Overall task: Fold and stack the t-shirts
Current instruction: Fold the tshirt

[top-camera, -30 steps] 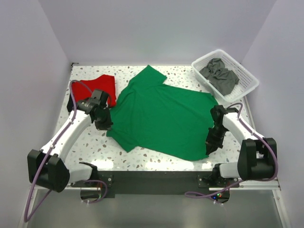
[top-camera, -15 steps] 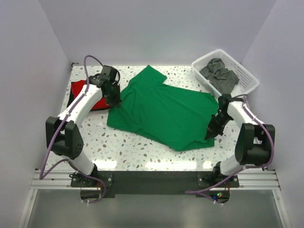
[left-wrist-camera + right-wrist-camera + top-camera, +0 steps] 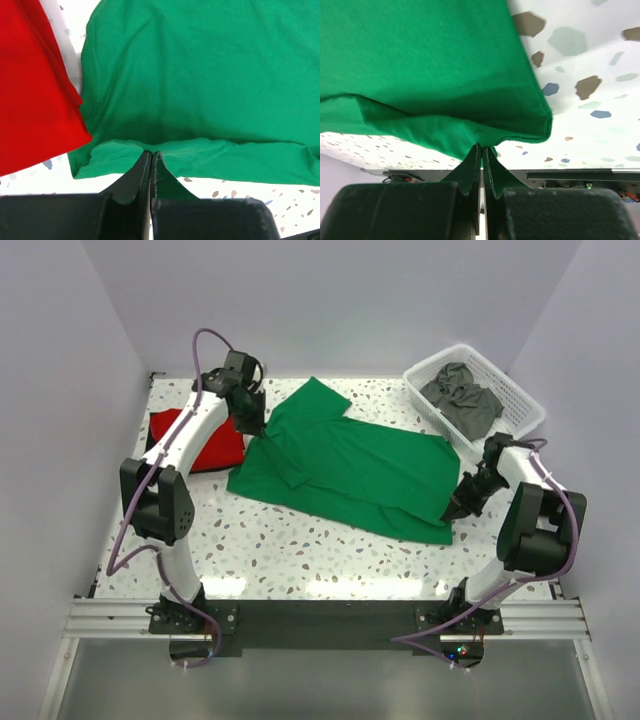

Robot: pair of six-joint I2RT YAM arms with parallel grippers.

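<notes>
- Two corners must travel level and together, we judge, so the green shirt [image 3: 350, 465] folds with a straight crease; lower them flat before letting go.
- The left gripper [image 3: 151, 156] is pinched tight on the shirt's edge, near the red shirt [image 3: 30, 90].
- The right gripper [image 3: 481, 149] is likewise clamped on the opposite edge.
- The green shirt lies on the desk [image 3: 300, 550], its near part doubled over; grey shirts [image 3: 460, 395] sit in the basket [image 3: 528, 400].
</notes>
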